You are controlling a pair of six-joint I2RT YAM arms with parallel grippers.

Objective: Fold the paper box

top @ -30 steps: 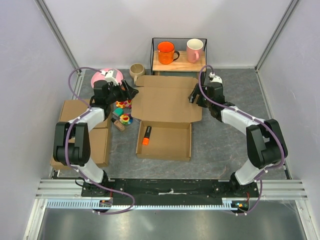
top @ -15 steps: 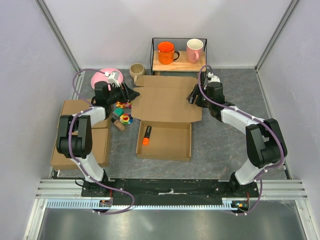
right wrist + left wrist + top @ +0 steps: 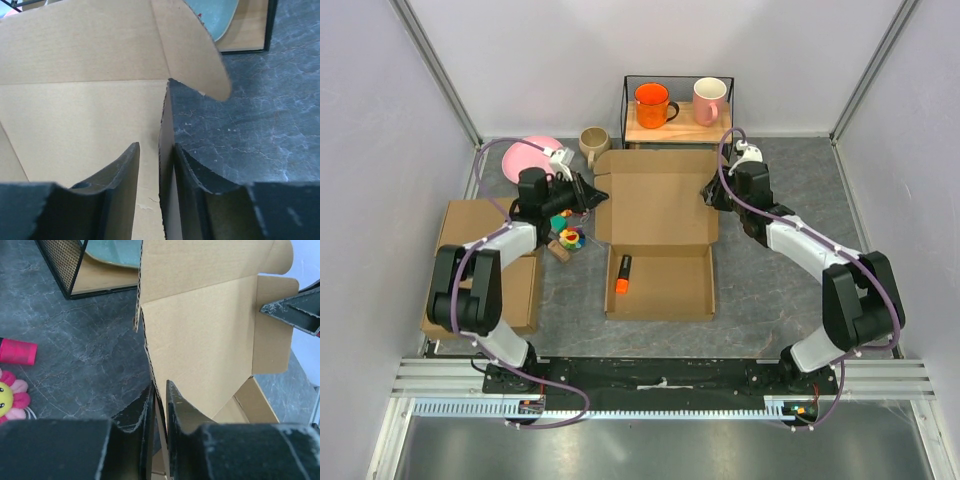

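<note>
The paper box [image 3: 655,200] lies in the middle of the table, its lid panel spread toward the back and its shallow tray [image 3: 665,295] toward me. My left gripper [image 3: 592,192] is at the lid's left edge. In the left wrist view the gripper [image 3: 159,385] is shut on the upright cardboard edge [image 3: 148,340]. My right gripper [image 3: 712,192] is at the lid's right edge. In the right wrist view it [image 3: 155,146] straddles the raised side flap [image 3: 166,115]: one finger [image 3: 187,165] touches the flap, the other stands apart from it.
An orange marker [image 3: 622,272] lies in the tray. A wire shelf [image 3: 678,125] at the back holds an orange mug [image 3: 651,104] and a pink mug [image 3: 709,99]. A beige mug [image 3: 593,143], pink plate [image 3: 528,155], toys [image 3: 565,235] and flat brown boxes [image 3: 470,225] are at the left.
Both grippers narrowed onto the lid's side edges. The box shifted a little to the right and squared up, and the left gripper moved right with it.
</note>
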